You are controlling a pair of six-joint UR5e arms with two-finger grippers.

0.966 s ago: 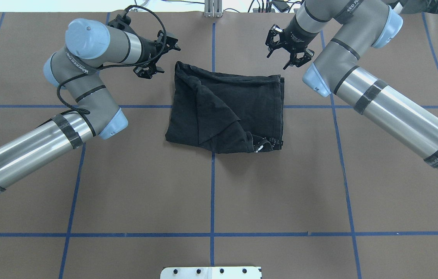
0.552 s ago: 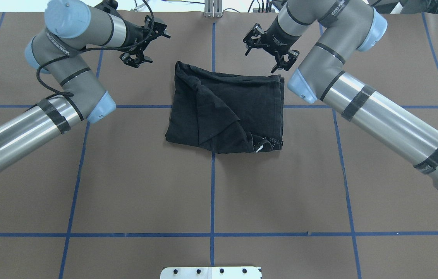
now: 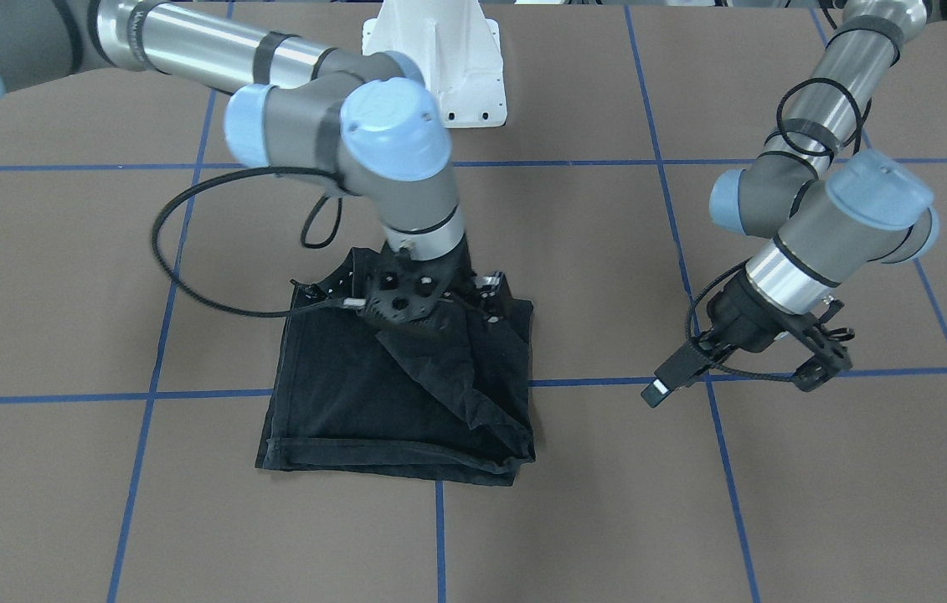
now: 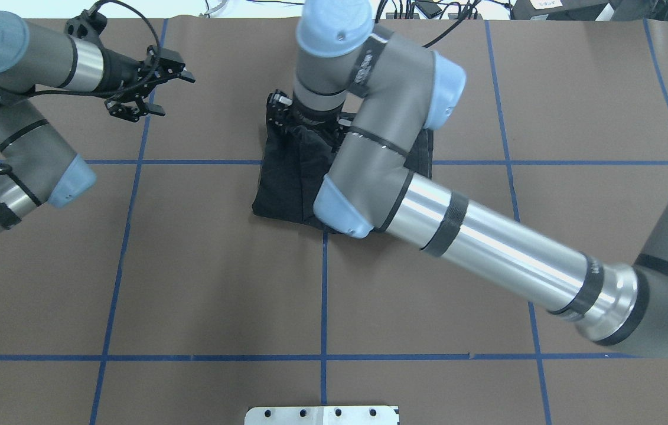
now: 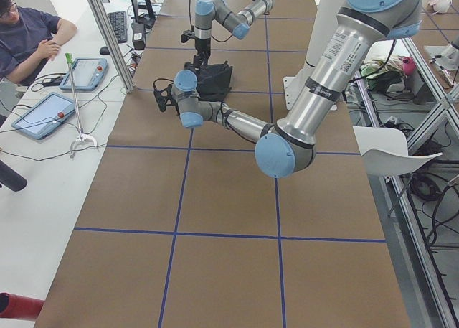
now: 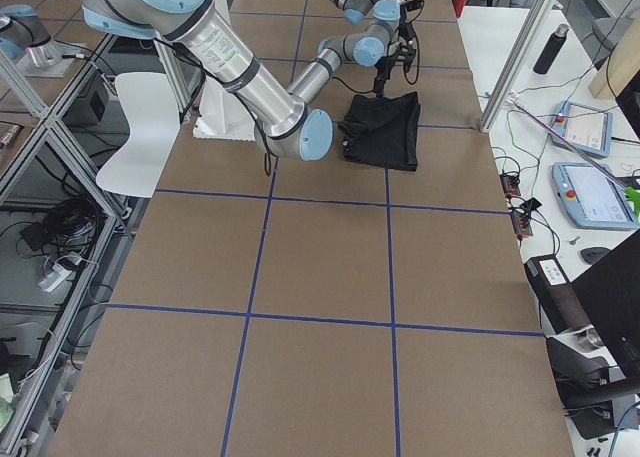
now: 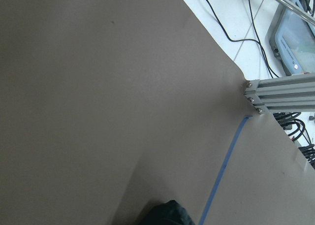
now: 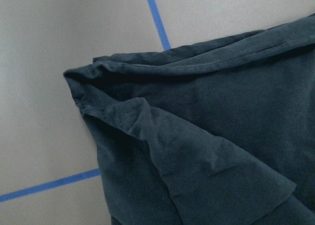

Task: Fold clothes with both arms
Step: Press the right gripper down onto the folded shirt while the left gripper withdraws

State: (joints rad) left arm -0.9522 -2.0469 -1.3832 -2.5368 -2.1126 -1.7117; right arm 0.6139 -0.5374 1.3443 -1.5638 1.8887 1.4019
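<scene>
The black shirt (image 4: 283,177) is laid folded into a rough rectangle at the middle of the brown surface (image 4: 192,265), across a blue tape line, with a loose flap turned diagonally over its top layer. The right arm (image 4: 487,242) is stretched over the shirt, and the right pincer (image 3: 429,300) is held above the cloth at the corner nearer the robot. Its jaws are seen spread, with black parts showing on both sides of the wrist, and no cloth is seen lifted. The left pincer (image 4: 171,93) is held open above bare surface, well apart from the shirt, on the robot's left.
</scene>
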